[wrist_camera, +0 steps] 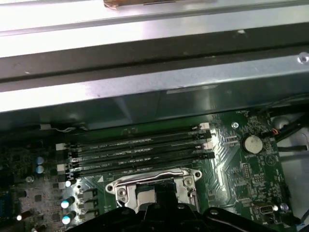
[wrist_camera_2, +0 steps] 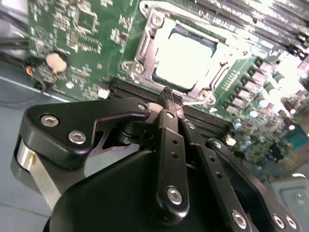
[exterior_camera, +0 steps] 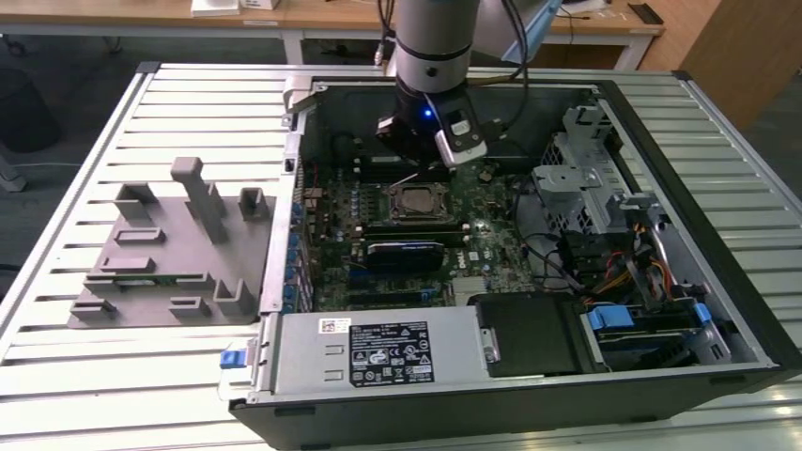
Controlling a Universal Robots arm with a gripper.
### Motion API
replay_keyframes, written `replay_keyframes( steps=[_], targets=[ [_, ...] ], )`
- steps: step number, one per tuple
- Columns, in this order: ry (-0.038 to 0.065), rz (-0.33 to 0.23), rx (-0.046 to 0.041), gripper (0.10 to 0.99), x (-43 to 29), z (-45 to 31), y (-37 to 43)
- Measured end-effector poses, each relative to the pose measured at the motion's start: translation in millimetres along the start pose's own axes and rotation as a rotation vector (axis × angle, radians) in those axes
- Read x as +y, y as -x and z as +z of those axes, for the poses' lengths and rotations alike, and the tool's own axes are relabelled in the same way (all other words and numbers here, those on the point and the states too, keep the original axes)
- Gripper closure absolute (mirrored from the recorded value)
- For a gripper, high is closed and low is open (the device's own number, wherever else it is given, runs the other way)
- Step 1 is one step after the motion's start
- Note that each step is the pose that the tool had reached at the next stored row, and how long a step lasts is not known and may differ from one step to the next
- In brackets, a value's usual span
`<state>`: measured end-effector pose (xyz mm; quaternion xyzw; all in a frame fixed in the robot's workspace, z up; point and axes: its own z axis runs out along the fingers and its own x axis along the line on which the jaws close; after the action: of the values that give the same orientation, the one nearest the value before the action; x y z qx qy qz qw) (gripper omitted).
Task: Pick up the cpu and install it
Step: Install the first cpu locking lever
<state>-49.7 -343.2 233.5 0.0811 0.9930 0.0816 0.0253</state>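
Silver-topped, the cpu [wrist_camera_2: 186,60] lies in its motherboard socket [wrist_camera_2: 145,46], lever [wrist_camera_2: 195,102] not yet latched. My gripper [wrist_camera_2: 170,96], fingers pinched together on nothing, hovers just beside it. I judge careful, level pressing matters to seat it squarely.

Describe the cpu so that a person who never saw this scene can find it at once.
Look inside the open computer case, at the green motherboard on its floor. Near the board's middle sits a square metal-framed socket, just past the gripper. The cpu lies in that frame: a flat, shiny silver square, unlike the long black memory slots beside it.
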Motion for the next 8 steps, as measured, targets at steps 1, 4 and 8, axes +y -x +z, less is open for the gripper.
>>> replay_keyframes(
  steps=[1, 4, 8],
  targets=[
    [-0.001, 0.004, -0.0063, 0.98, 0.0, 0.6, -0.1],
    [0.001, 0.008, -0.0158, 0.98, 0.6, 2.2, -1.0],
    [0.001, 0.01, -0.0196, 0.98, 3.7, 5.8, -2.4]
  ],
)
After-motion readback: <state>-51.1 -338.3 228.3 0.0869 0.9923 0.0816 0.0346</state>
